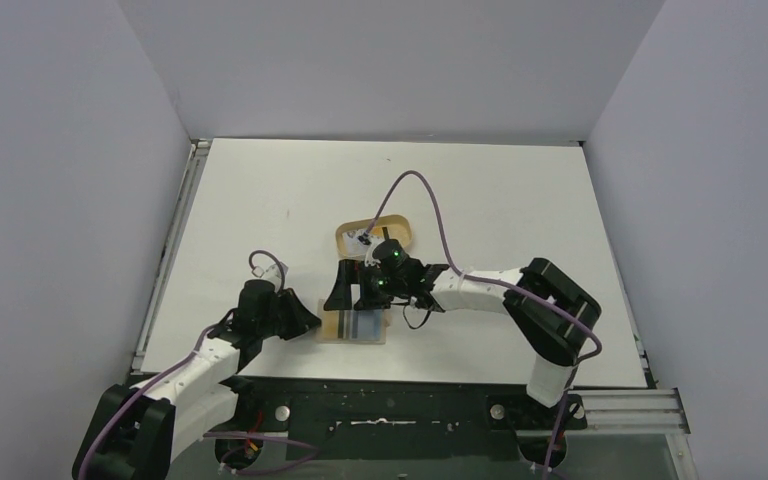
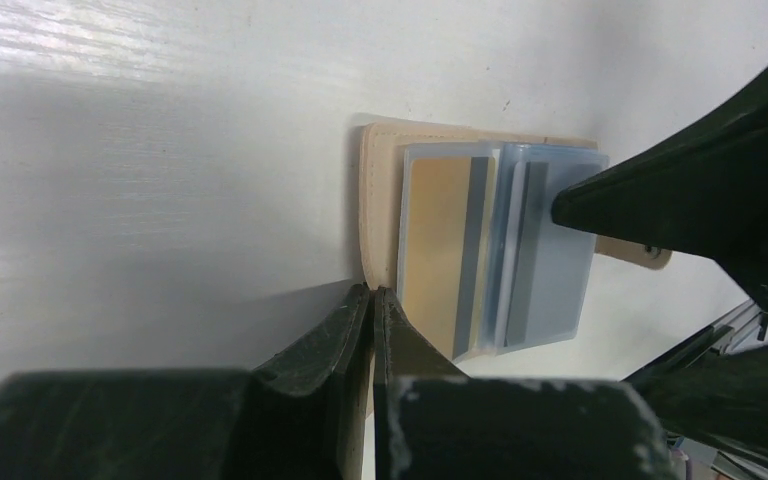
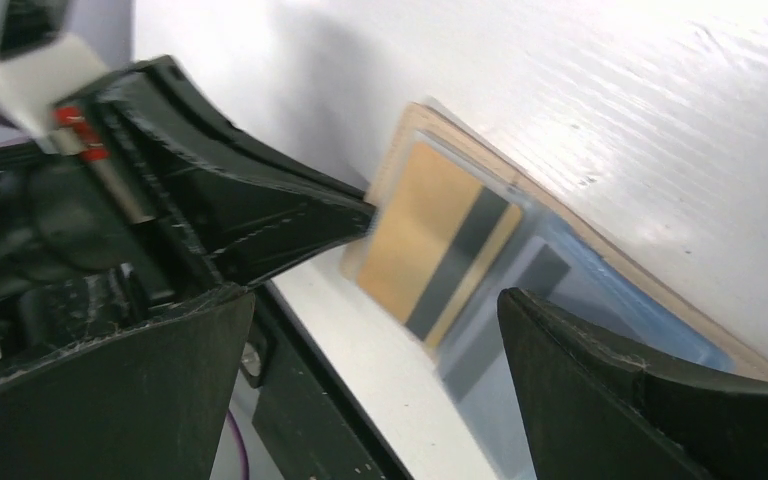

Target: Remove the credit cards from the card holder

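Note:
The tan card holder [image 1: 332,327] lies open and flat near the table's front edge. Several credit cards [image 2: 545,260] are fanned across it: pale blue ones and a tan one with a grey stripe [image 2: 438,245]. My left gripper [image 2: 373,293] is shut, its tips pressed against the holder's edge. My right gripper [image 1: 355,288] hovers open over the cards. One of its fingers [image 2: 600,200] is above a pale blue card, the other stands off to the side. In the right wrist view its wide-apart fingers [image 3: 600,380] frame the cards [image 3: 430,250].
A tan oval tray [image 1: 345,235] with a raised rim stands just behind the right gripper, with a small thing in it. The table's front edge and a black rail [image 1: 410,400] run close beside the holder. Grey walls enclose the table on three sides.

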Robot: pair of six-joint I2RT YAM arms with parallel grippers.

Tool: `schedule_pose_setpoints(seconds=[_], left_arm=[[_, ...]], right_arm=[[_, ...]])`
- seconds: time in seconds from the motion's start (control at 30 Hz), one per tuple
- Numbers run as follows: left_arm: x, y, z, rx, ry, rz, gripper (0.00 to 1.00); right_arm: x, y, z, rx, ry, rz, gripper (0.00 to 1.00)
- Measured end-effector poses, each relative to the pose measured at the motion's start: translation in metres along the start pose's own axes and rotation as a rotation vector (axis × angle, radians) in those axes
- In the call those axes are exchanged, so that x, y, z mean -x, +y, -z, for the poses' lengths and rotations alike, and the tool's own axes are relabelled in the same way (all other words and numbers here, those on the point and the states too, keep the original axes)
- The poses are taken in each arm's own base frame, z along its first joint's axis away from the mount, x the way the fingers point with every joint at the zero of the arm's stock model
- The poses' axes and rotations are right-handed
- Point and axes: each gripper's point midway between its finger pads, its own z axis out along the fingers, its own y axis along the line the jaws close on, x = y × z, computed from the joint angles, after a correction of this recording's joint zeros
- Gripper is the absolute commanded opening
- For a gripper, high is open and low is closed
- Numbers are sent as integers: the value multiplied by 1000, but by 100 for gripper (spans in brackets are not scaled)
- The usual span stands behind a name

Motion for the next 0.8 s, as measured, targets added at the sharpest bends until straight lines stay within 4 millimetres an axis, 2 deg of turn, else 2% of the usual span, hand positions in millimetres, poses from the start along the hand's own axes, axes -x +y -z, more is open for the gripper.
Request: schedule_pose_setpoints(seconds=[0.1, 0.17, 0.8], left_arm=[[-1, 2, 1, 8, 2, 0, 0], [-2, 3, 2, 14, 3, 0, 0], [-4, 8, 4, 43, 8, 9, 0]], right_arm=[[-12, -15, -9, -42, 33, -30, 100], [-17, -17, -13, -49, 44, -40, 100], [-35, -7, -26, -67, 95, -101, 100]])
